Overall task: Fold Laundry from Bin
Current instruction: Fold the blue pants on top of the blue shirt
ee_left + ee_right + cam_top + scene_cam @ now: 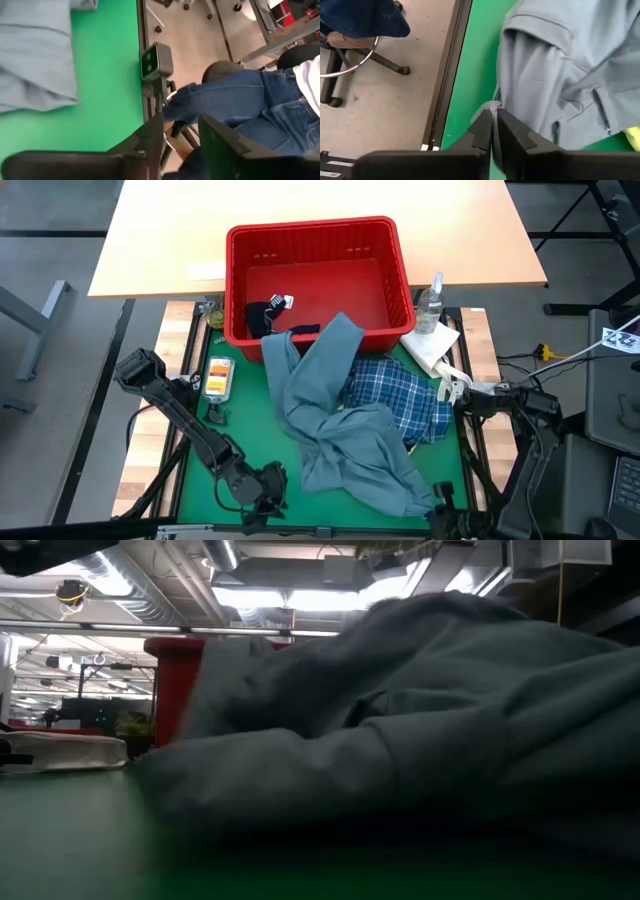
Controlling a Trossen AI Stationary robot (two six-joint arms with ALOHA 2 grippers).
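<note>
At the near edge of the green mat (195, 470), the left gripper (181, 136) sits near the left corner, its two dark fingers (150, 137) standing clearly apart with nothing between them; past them the left wrist view shows a small camera (156, 61) on the table edge and a person in blue denim (235, 97) seated beyond the table. The right gripper (493, 131) is at the near right corner, its fingers drawn almost together and pinching a fold of the large grey-blue garment (340, 420) at its near hem. The low view is filled by this same garment lying heaped on the mat.

From that pinched corner the grey-blue garment runs across the middle of the mat, and its far end hangs over the near wall of the red bin (395, 275). The blue-white plaid shirt (405, 395) lies crumpled to its right, partly under it. A sliver of yellow cloth (634, 137) shows at the grey-blue garment's edge in the right wrist view.

On the left of the mat lies an orange-and-white packet (218, 375). To the right, just beside the bin's near right corner, is a white paper towel (432, 348) with a clear spray bottle (431, 300) just behind it.

Farther back, the bin stands at the far end of the mat, against the wooden tabletop (160, 230). Inside it, at the near left, lies the dark navy garment (265, 315).
</note>
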